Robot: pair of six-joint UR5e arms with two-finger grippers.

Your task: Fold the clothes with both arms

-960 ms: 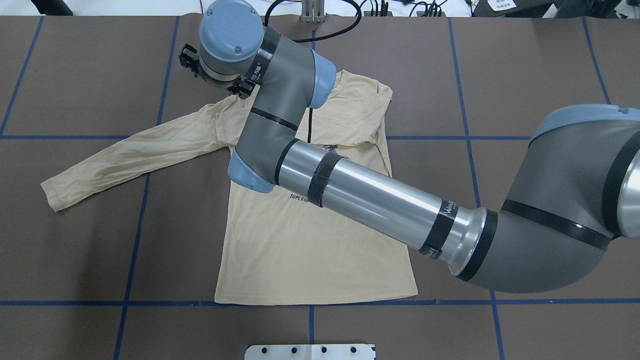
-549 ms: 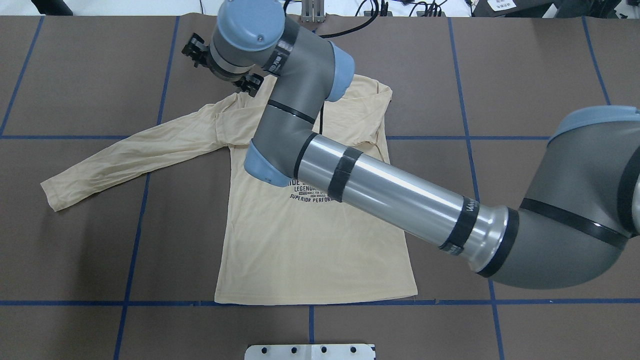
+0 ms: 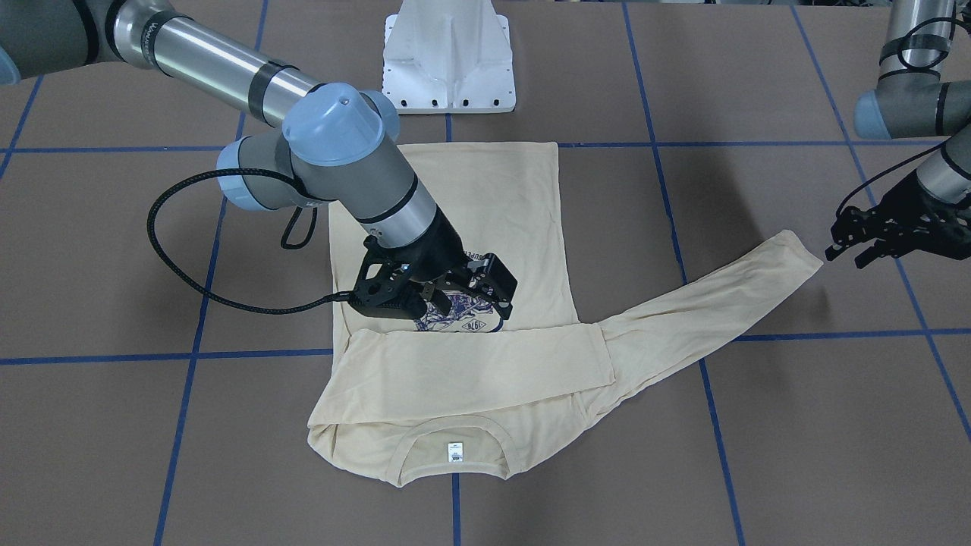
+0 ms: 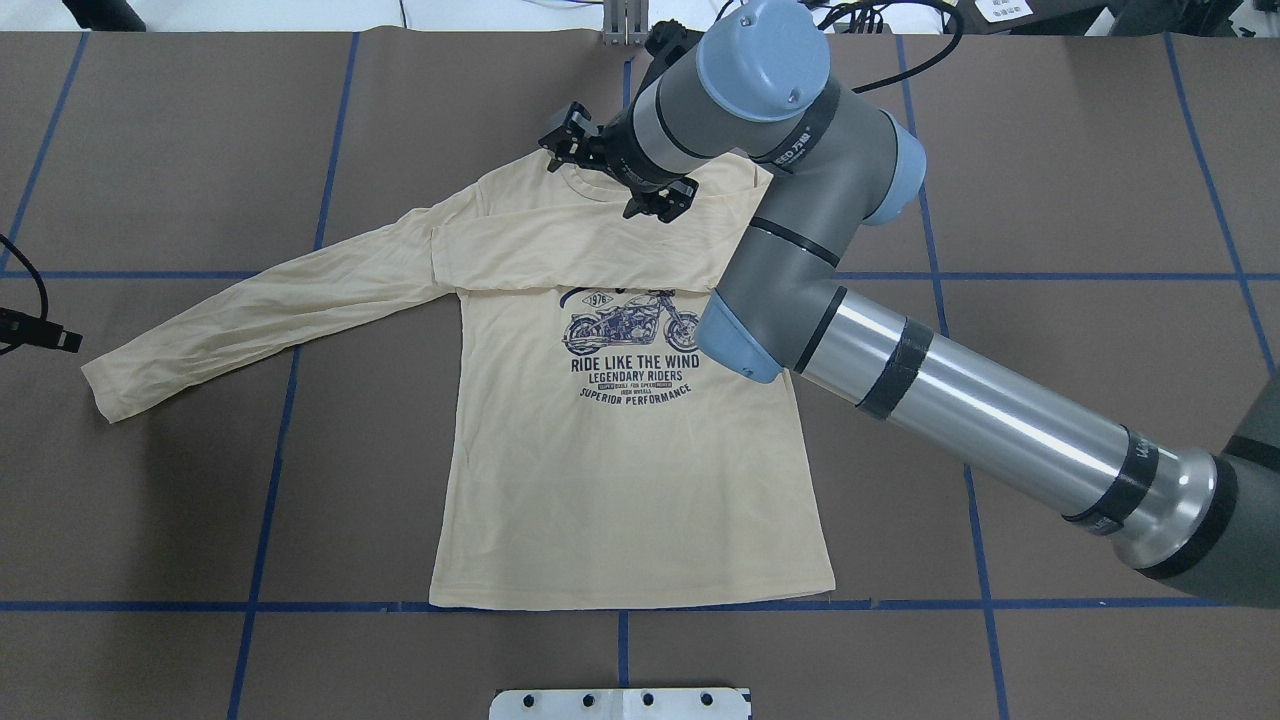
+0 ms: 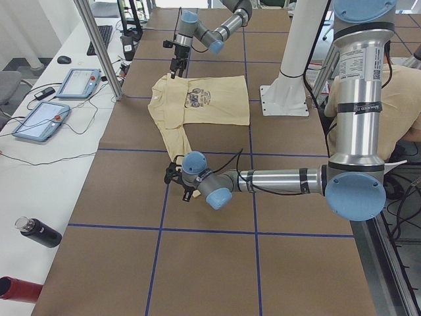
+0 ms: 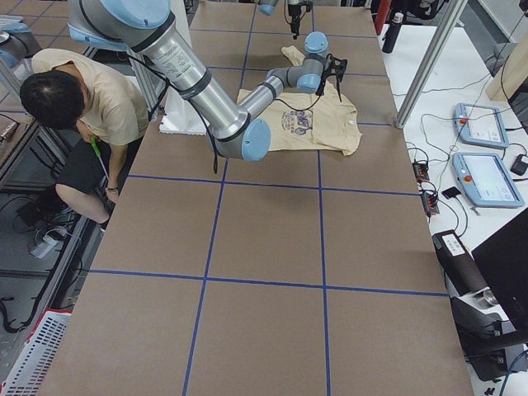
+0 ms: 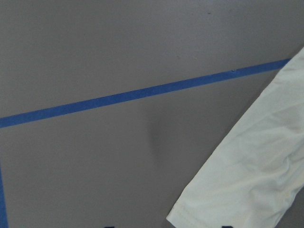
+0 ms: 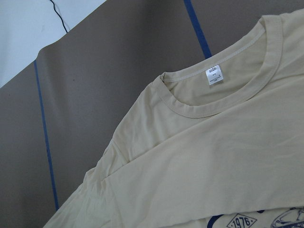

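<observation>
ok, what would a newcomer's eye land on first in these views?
The cream shirt lying flat and print-up in the centre, with the folded sleeve across its chest and the other sleeve stretched toward the robot's left. Next comes the right arm reaching across it, the right tool open above the collar end. The left tool sits open just off the outstretched cuff.

Robotics lab: teach pendants, tape-gridded table

Cream shirt flat, print up; one sleeve folded across chest
</observation>
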